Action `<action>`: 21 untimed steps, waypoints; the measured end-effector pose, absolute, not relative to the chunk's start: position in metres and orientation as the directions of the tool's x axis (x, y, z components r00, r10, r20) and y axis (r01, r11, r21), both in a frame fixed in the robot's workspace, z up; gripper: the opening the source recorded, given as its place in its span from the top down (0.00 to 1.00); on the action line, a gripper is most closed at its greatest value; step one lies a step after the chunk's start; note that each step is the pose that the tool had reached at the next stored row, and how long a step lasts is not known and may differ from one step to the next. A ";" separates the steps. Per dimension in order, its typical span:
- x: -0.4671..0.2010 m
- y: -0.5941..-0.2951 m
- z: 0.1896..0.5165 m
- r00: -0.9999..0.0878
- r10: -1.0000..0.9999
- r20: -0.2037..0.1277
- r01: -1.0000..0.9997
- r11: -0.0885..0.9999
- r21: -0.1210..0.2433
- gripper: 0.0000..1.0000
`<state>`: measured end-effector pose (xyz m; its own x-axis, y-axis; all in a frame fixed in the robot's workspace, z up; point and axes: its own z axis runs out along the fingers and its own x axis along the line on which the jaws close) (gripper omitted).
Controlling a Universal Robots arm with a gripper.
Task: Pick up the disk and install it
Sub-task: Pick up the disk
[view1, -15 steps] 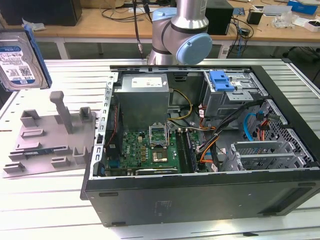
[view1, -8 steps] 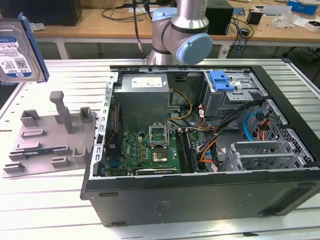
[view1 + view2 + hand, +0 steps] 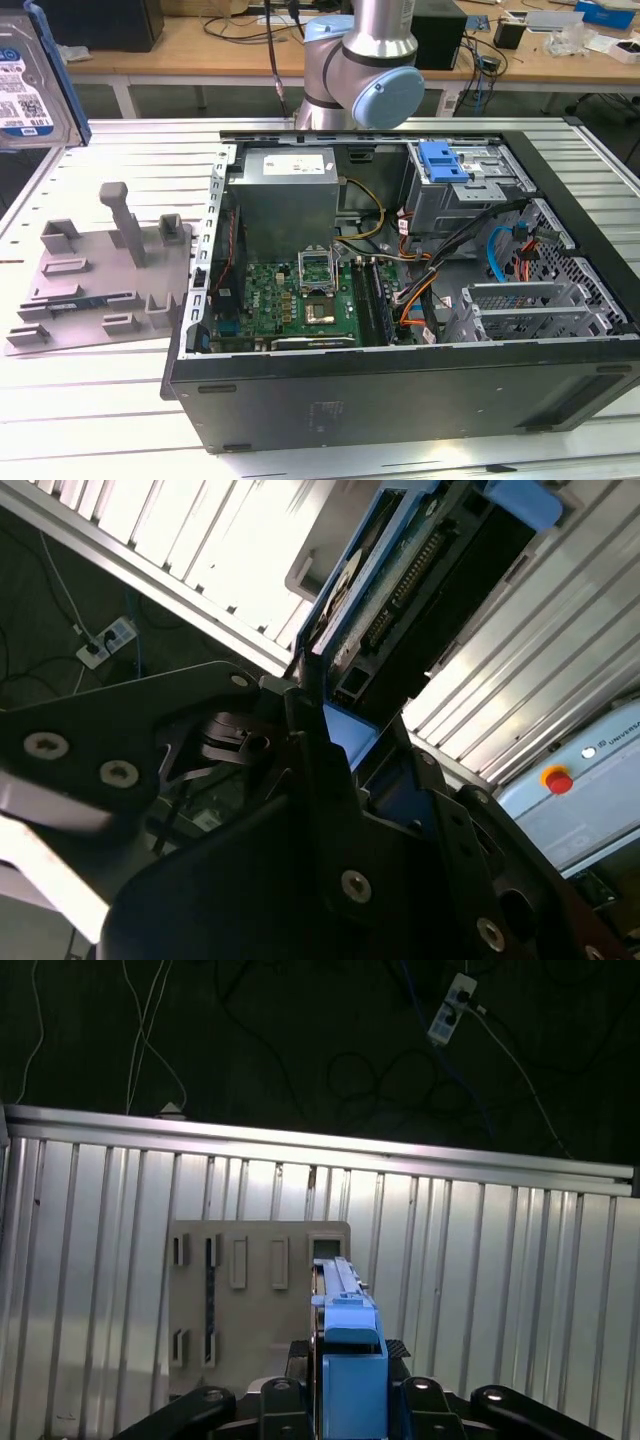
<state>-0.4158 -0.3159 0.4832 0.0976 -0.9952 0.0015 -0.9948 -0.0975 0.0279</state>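
Gripper was clamped on the disk, held edge-on off the grey tray, long axis running straight out from the wrist; drive cage inside the PC case lay well apart, twd exterior view's right.

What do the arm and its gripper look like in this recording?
In the exterior view the arm is a smooth silver-grey metal tube with rounded joint housings closed by light blue caps. The gripper is matt black in both wrist views, built of flat angular plates and linkages fastened with round silver screws.
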 end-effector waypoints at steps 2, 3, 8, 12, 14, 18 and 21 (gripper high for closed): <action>-0.416 -0.316 0.486 0.098 -0.995 0.002 -0.995 -0.098 0.028 0.63; -0.416 -0.316 0.486 0.098 -0.995 0.002 -0.995 -0.098 0.028 0.63; -0.416 -0.316 0.486 0.098 -0.995 0.002 -0.995 -0.098 0.028 0.63; -0.416 -0.316 0.487 0.098 -0.995 0.002 -0.995 -0.098 0.027 0.63; -0.416 -0.316 0.487 0.098 -0.995 0.001 -0.995 -0.098 0.027 0.63; -0.409 -0.318 0.487 0.098 -0.995 0.001 -0.995 -0.098 0.027 0.63; -0.397 -0.319 0.486 0.098 -0.995 0.001 -0.995 -0.098 0.027 0.63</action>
